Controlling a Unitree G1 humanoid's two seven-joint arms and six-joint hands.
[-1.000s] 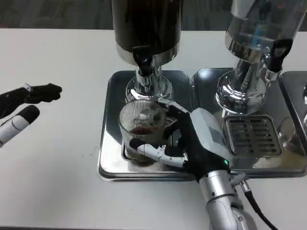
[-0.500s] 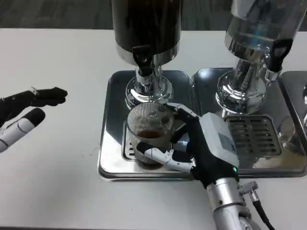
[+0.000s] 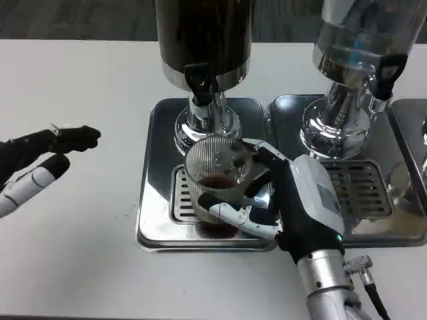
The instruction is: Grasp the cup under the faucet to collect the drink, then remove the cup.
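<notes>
- right hand (image 3: pixel 293 207) wrapped around the ribbed clear cup (image 3: pixel 217 183), thumb across the near side, other fingers around the right and far side; cup is held.
- cup sits over the drip grate (image 3: pixel 181 200) of the steel tray (image 3: pixel 150 200), just in front of the black faucet (image 3: pixel 200 79) on the dark drink dispenser (image 3: pixel 203 33), not directly under it.
- a little dark drink in the bottom, so the cup looks mostly empty and light.
- handling guess: thin rigid plastic or glass; ribs help grip, walls may flex or slip if wet. Best hold is mid-body, clear of the rim, kept upright.
- left hand (image 3: pixel 40 160) off to the side above the bench (image 3: pixel 87 80), fingers extended and apart, holding nothing.
- second, clear dispenser (image 3: pixel 360 40) to the right; watch its base when lifting out.
</notes>
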